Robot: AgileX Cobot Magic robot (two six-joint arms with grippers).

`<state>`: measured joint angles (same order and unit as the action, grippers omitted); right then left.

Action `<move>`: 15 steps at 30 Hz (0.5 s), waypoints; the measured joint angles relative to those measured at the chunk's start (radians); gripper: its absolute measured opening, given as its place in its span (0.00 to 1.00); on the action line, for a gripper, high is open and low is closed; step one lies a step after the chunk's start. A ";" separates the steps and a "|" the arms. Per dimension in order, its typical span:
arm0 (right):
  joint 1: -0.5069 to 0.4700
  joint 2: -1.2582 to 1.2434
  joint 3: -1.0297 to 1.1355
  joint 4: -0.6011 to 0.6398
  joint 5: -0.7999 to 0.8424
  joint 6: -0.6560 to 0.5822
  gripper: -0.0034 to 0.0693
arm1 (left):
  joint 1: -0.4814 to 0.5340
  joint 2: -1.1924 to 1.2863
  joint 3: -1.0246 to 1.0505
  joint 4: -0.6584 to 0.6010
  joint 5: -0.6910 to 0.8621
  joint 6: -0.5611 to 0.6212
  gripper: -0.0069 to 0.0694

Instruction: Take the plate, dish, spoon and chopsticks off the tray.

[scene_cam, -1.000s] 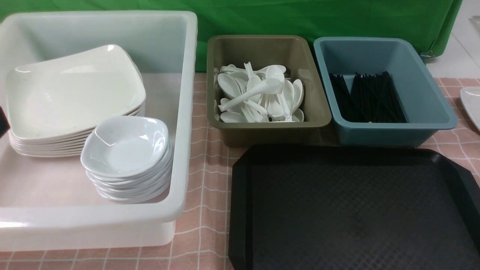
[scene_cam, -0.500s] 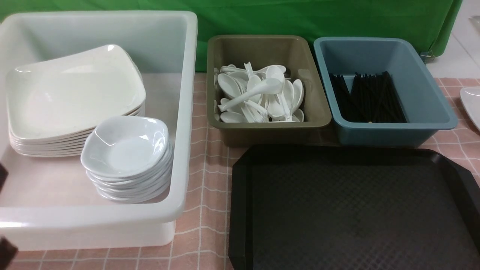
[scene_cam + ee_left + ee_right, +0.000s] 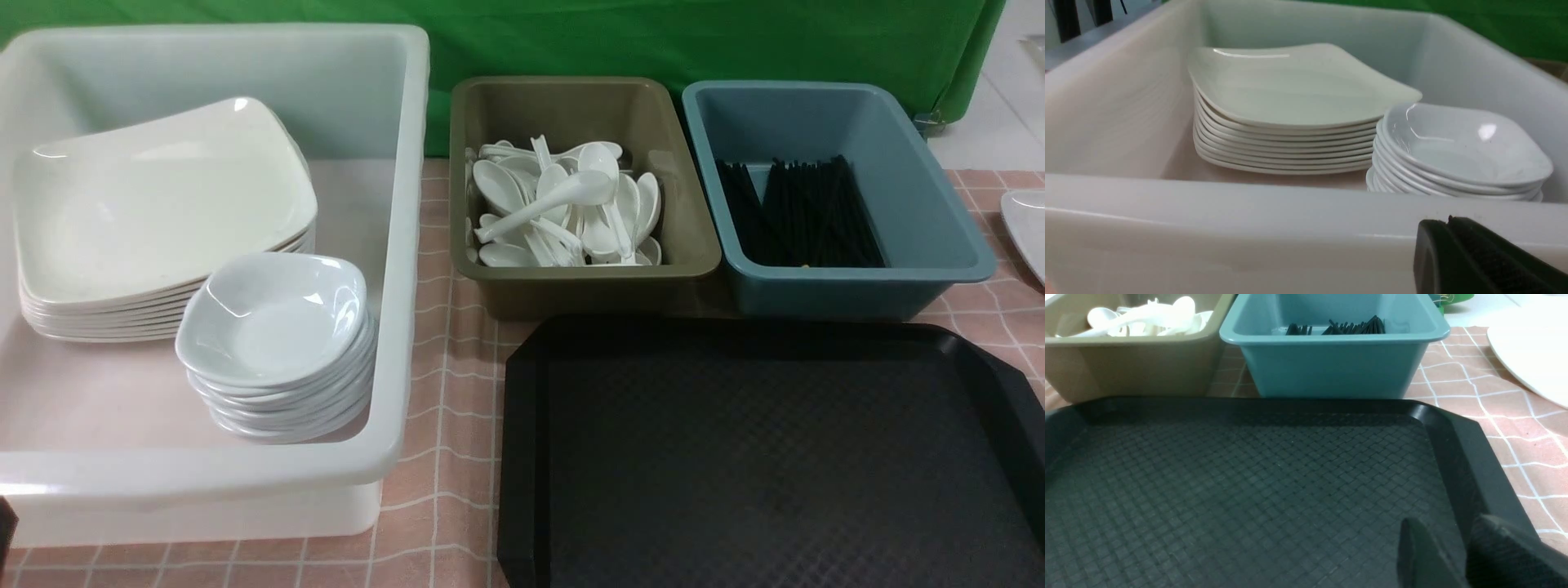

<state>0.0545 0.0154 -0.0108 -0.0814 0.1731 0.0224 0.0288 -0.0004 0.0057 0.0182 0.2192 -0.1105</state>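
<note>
Pink checked tablecloth (image 3: 445, 392), green backdrop (image 3: 653, 41) behind.

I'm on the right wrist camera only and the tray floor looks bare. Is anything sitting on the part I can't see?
Observer: In the front view the tray is bare as far as it shows; its near edge is cut off.
Operator: Where are the plates?
Observer: Stacked in the white tub left of the bins, top plate toward its far left.
Operator: And the small dishes?
Observer: A second stack in that tub, top dish, in front of the plates.
</note>
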 joint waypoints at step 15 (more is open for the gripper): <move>0.000 0.000 0.000 0.000 0.000 0.000 0.38 | 0.000 0.000 0.000 -0.026 0.014 0.033 0.10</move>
<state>0.0545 0.0154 -0.0108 -0.0814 0.1731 0.0224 0.0288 -0.0004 0.0057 -0.0075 0.2331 -0.0773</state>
